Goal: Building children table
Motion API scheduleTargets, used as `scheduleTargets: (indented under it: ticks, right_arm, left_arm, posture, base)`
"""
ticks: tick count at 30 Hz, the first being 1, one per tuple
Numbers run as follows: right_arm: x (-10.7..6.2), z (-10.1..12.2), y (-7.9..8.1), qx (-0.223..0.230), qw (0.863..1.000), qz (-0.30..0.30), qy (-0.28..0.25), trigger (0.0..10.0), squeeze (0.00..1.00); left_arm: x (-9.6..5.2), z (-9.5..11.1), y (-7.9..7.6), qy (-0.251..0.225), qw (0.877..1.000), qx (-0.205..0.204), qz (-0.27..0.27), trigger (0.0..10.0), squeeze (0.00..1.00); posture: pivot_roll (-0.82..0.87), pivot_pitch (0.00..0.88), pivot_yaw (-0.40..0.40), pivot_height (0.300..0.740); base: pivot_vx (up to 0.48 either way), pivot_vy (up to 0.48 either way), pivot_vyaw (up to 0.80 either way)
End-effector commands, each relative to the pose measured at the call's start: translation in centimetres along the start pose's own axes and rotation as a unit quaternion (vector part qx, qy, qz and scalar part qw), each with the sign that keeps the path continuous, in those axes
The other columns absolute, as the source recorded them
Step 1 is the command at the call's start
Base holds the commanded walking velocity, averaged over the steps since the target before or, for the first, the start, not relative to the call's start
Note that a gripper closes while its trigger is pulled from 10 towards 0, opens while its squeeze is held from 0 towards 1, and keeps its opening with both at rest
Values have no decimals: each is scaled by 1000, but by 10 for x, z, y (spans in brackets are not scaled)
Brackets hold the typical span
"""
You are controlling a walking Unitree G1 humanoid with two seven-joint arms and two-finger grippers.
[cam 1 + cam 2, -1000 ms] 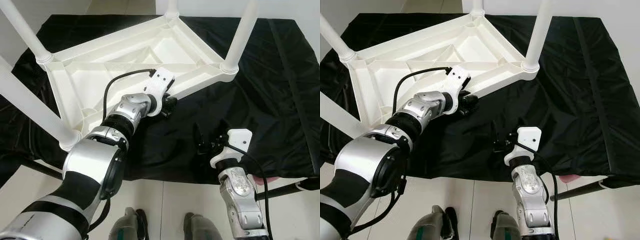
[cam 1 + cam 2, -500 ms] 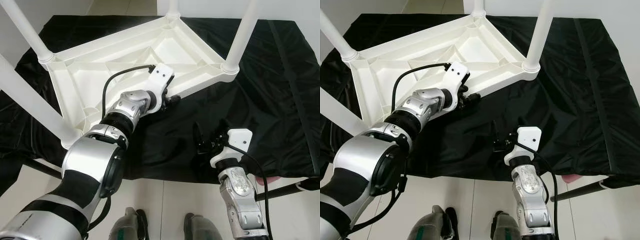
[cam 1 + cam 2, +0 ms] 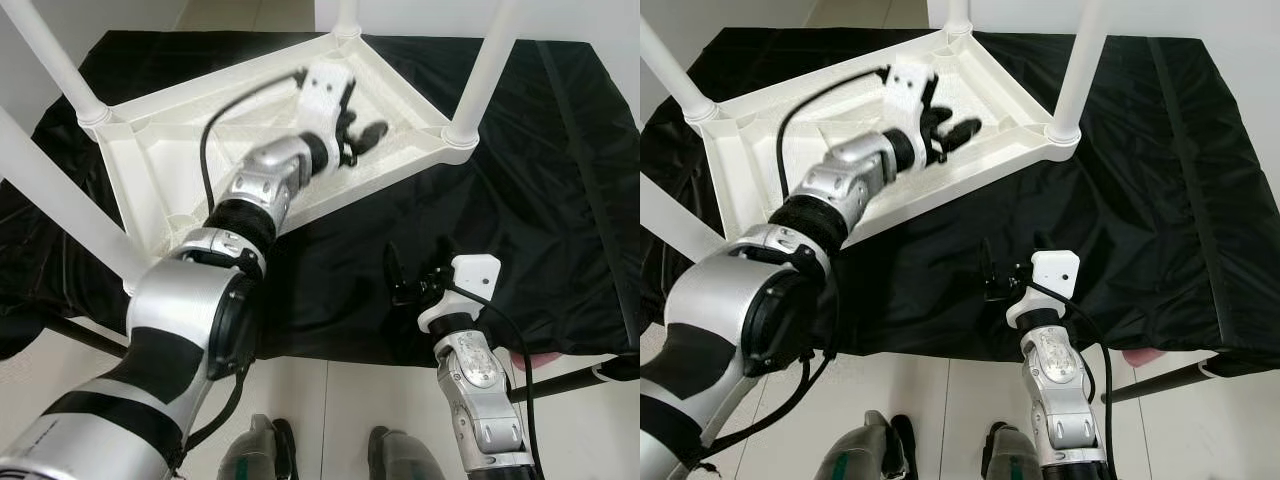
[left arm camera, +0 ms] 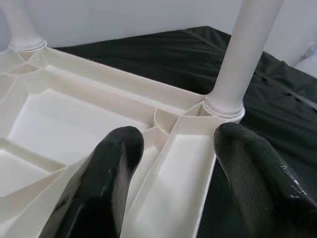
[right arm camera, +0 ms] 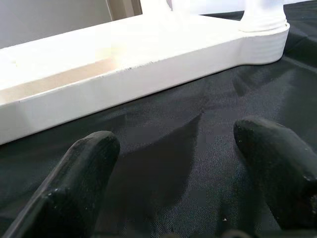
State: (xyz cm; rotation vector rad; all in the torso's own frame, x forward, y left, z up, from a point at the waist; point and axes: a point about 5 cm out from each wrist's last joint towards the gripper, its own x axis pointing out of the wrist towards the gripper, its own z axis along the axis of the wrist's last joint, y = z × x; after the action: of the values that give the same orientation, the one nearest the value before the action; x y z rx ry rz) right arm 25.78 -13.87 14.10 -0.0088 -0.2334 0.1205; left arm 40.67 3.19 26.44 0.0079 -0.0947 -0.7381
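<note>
The white table [image 3: 250,130] lies upside down on a black cloth [image 3: 560,180], its legs [image 3: 478,75] sticking up. The left gripper [image 3: 952,130] hangs just over the table's ribbed underside, near one corner leg, with its fingers [image 4: 99,183] wide apart and holding nothing. The right gripper [image 3: 400,280] sits low over the cloth, just beside the table's near edge, fingers [image 5: 277,163] also apart and empty.

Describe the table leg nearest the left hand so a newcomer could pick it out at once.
Start from the black cloth with the white upturned table lying on it, legs pointing up. Follow its near edge to the corner on the robot's right, just past the open left hand. The leg stands there, alone bordering open cloth on that side.
</note>
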Motion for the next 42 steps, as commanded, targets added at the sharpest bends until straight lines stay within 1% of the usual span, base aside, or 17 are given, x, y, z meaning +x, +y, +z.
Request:
scheduleTargets:
  ticks: [1,3,5,6,8,14,20,25,26,27,28,29,30,32,36,37,42]
  right_arm:
    - [-1,-3,2,3,1000,2,3,10000,0]
    - [-1,-3,2,3,1000,2,3,10000,0]
    - [0,-3,2,3,1000,3,1,10000,0]
    - [0,-3,2,3,1000,3,1,10000,0]
    - [1,-3,2,3,1000,4,1,10000,0]
    - [2,-3,2,3,1000,4,0,10000,0]
    - [1,-2,2,2,1000,3,-1,10000,0]
    - [1,-2,2,2,1000,4,-1,10000,0]
    - [1,-2,2,2,1000,4,-1,10000,0]
    - [1,-2,2,2,1000,4,-1,10000,0]
    - [1,-2,2,2,1000,4,-1,10000,0]
    - [1,-3,2,2,1000,4,-1,10000,0]
    - [1,-3,2,2,1000,4,-1,10000,0]
    - [2,-3,3,1,1000,6,-1,10000,0]
    - [3,-2,3,1,1000,6,-2,10000,0]
    - [3,-2,2,2,1000,5,-3,10000,0]
    - [3,-2,2,2,1000,4,-3,10000,0]
  left_arm:
    - [-6,-2,22,5,979,3,202,10000,0]
    - [-8,-3,27,14,974,11,227,10000,0]
    - [-13,-5,36,23,961,11,274,10000,0]
    - [-13,-5,36,23,961,11,274,10000,0]
    - [-18,-7,43,34,948,16,315,10000,0]
    - [-21,-8,48,46,933,29,355,10000,0]
    - [-21,-8,48,52,928,35,368,10000,0]
    - [-19,-8,45,44,935,37,350,10000,0]
    - [-12,-8,34,33,960,24,278,10000,0]
    - [-12,-8,34,33,960,24,278,10000,0]
    - [-5,-11,20,32,980,7,197,10000,0]
    - [0,-15,6,32,991,12,129,10000,0]
    - [0,-15,6,32,991,12,129,10000,0]
    - [5,-27,-16,51,997,35,38,10000,0]
    - [6,-32,-22,60,997,50,22,10000,0]
    - [6,-45,-31,90,993,69,-13,10000,0]
    - [2,-63,-34,133,987,87,-21,10000,0]
  posture:
    - [-78,149,109,740]
    - [-77,148,107,740]
    - [-77,147,105,740]
    - [-77,147,105,740]
    - [-77,147,103,740]
    - [-79,147,103,740]
    - [-80,146,103,740]
    - [-80,146,103,740]
    - [-77,147,101,740]
    - [-77,147,101,740]
    - [-77,148,100,740]
    - [-74,148,98,740]
    - [-74,148,98,740]
    - [-75,148,98,740]
    - [-75,148,98,740]
    - [-75,149,99,740]
    - [-78,152,101,740]
  base:
    - [0,0,0]
    - [0,0,0]
    - [0,0,0]
    - [0,0,0]
    - [0,0,0]
    - [0,0,0]
    - [0,0,0]
    - [0,0,0]
    - [0,0,0]
    - [0,0,0]
    - [0,0,0]
    - [0,0,0]
    - [0,0,0]
    - [0,0,0]
    - [0,0,0]
    - [0,0,0]
    - [0,0,0]
